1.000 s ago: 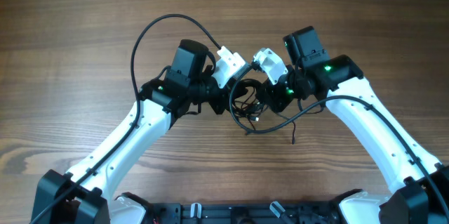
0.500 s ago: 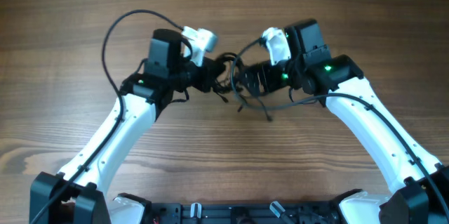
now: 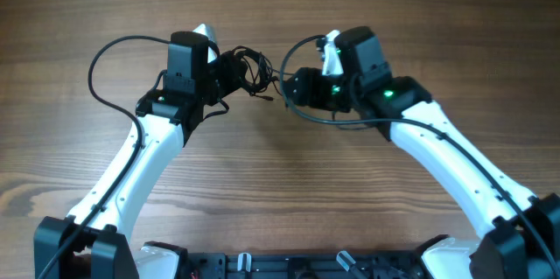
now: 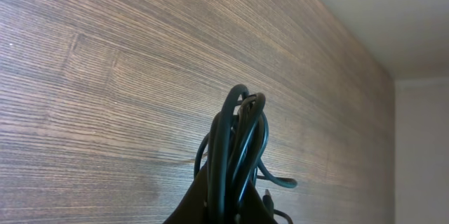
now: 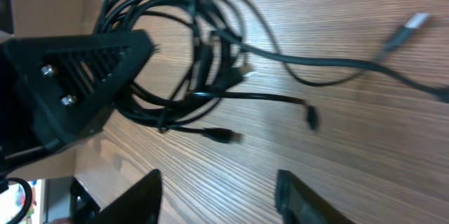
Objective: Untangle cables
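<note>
Two arms meet over the far middle of the wooden table (image 3: 280,183), each carrying one tool. The left tool (image 3: 226,76) is clenched on the cables (image 4: 230,147): one knotted coil of several thin black cords, pinched where the strands run side by side and standing up from its tips. How many separate cords make up the coil cannot be told. From the right wrist, at least four loose ends trail out of it, among them one with a silvery plug (image 5: 415,22) stretched off by itself, and two short dark-tipped ends just beside the loops. The right tool (image 5: 221,196) faces the coil from near by, its two fingers (image 5: 302,199) spread apart with only bare wood between them, gripping nothing.
</note>
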Robot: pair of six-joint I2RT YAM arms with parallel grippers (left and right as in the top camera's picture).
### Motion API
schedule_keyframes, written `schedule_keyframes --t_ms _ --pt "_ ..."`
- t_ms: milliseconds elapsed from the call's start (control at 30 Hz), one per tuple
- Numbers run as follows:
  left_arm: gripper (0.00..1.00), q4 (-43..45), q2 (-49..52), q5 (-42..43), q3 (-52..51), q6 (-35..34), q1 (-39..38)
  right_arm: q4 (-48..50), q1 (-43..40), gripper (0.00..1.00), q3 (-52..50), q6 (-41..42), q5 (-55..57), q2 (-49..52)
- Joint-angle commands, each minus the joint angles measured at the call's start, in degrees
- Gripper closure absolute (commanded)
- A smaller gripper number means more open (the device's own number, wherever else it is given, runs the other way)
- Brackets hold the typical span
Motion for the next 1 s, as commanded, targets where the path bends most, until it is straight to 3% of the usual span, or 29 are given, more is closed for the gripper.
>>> schedule_keyframes --t_ms 0,100,200,333,433,533,600,733,967 --pt "0.96 0.31 0.33 -0.81 0.59 -1.55 0.26 4.48 2.93 0.53 -0.66 0.02 -0.85 3.08" --pt "0.96 0.2 0.33 -0.76 0.59 -1.55 0.24 8.96 4.81 0.54 -0.66 0.31 -0.87 5.49" --pt "0.96 0.17 0.33 -0.76 0.59 -1.57 0.2 12.48 6.58 0.63 -0.66 0.39 -0.87 8.2" --pt "0.96 0.17 0.33 -0.55 0.59 -1.6 0.2 16.26 8.04 0.66 -0.66 0.39 -0.59 10.75" --pt "0.96 0.17 0.33 1.66 0.59 -2.01 0.2 18.53 8.39 0.8 -0.66 0.74 1.57 12.59" --pt "0.96 0.17 0.33 3.61 0.59 -3.28 0.2 18.73 8.39 0.95 -0.66 6.45 7.17 13.03" --pt "0.96 -0.07 0.33 3.76 0.59 -3.26 0.2 18.88 8.28 0.95 -0.63 11.41 13.6 13.03" --pt "0.96 -0.07 0.33 3.39 0.59 -3.21 0.26 17.25 6.71 0.95 -0.63 12.39 15.8 12.98" --pt "0.96 -0.04 0.33 -0.04 0.59 -3.21 0.26 -1.05 -1.25 0.96 -0.63 12.24 25.07 8.26"
